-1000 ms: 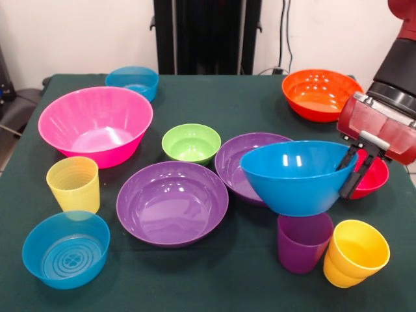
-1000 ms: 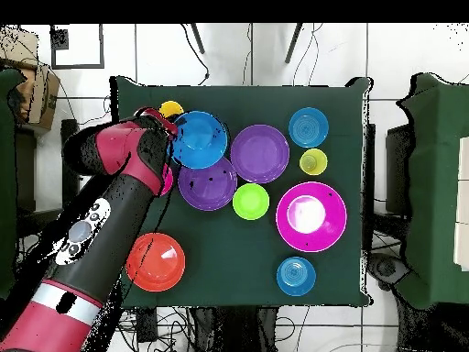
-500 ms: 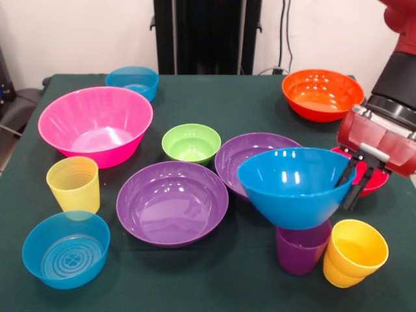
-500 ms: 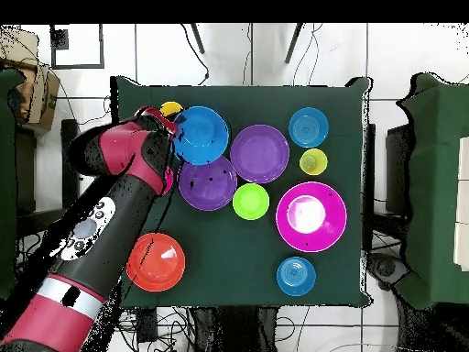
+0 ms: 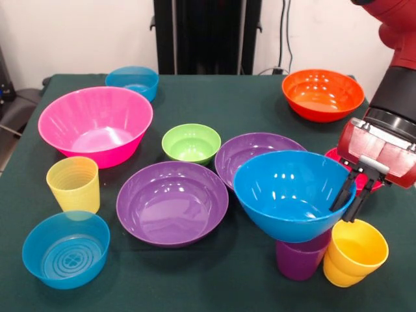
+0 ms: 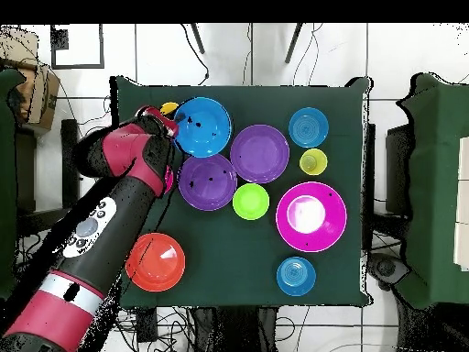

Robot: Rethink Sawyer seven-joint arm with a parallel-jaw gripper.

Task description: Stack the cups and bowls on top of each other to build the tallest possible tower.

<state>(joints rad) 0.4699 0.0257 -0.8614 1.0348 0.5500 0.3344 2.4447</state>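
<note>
Green table [image 5: 260,104], fingers [image 5: 349,195] pinching blue bowl [image 5: 289,195] rim, atop purple cup [image 5: 299,259].

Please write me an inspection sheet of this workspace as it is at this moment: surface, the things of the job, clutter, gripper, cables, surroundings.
Surface: table under a dark green cloth.
Job's things: blue bowl held by its rim, sitting on or just over the purple cup; contact cannot be told. Stacked yellow-orange cups beside it. Two purple bowls, green bowl, pink bowl, orange bowl, red bowl mostly hidden, ribbed yellow cup, two translucent blue bowls.
Clutter: nothing seen.
Gripper: gripper shut on the blue bowl's rim, one of the fingers inside, one outside.
Cables: cables hang on the wall behind the table.
Surroundings: black stand behind the table; tiled floor.
</note>
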